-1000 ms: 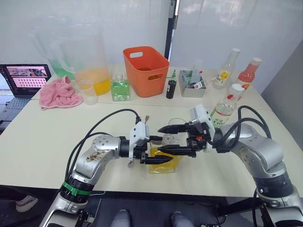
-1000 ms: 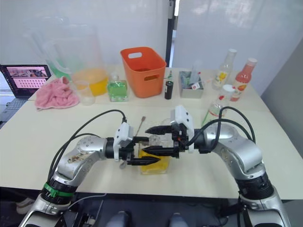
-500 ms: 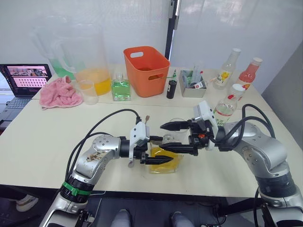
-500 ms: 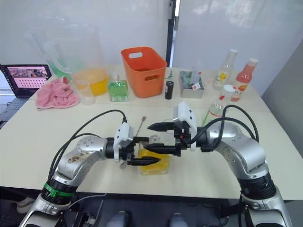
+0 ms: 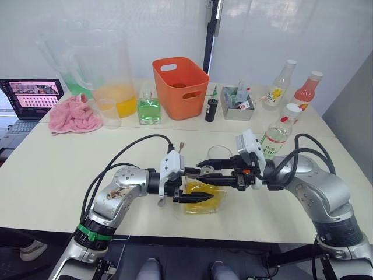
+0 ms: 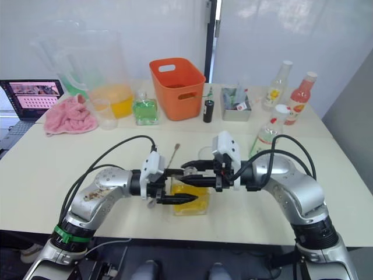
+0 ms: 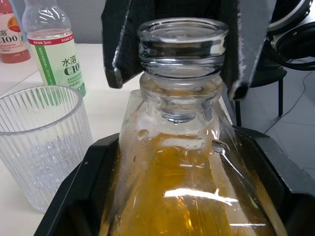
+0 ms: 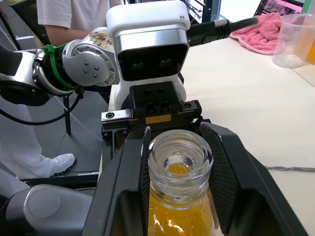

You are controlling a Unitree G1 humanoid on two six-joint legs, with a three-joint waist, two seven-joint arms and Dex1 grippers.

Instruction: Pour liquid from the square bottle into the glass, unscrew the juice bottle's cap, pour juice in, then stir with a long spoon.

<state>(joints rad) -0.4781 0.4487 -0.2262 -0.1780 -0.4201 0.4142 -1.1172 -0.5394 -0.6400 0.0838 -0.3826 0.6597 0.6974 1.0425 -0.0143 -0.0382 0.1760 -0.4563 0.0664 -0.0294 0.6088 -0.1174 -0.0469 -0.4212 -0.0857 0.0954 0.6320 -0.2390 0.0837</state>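
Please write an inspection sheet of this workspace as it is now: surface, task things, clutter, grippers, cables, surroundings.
Surface: pale table, no spills seen.
Job's things: square bottle of amber liquid, glass stopper in; glass behind it, looks empty; juice bottle capped; spoon on table.
Clutter: orange basket, pink cloth, pitchers, green bottle, two more bottles.
Grippers: left gripper holds the bottle's body; right gripper closes on its glass stopper.
Cables: black loops over both arms.
Surroundings: laptop far left; a person beyond the table edge.

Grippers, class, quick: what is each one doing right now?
Left gripper: shut on the square bottle.
Right gripper: shut on the same bottle's glass stopper.
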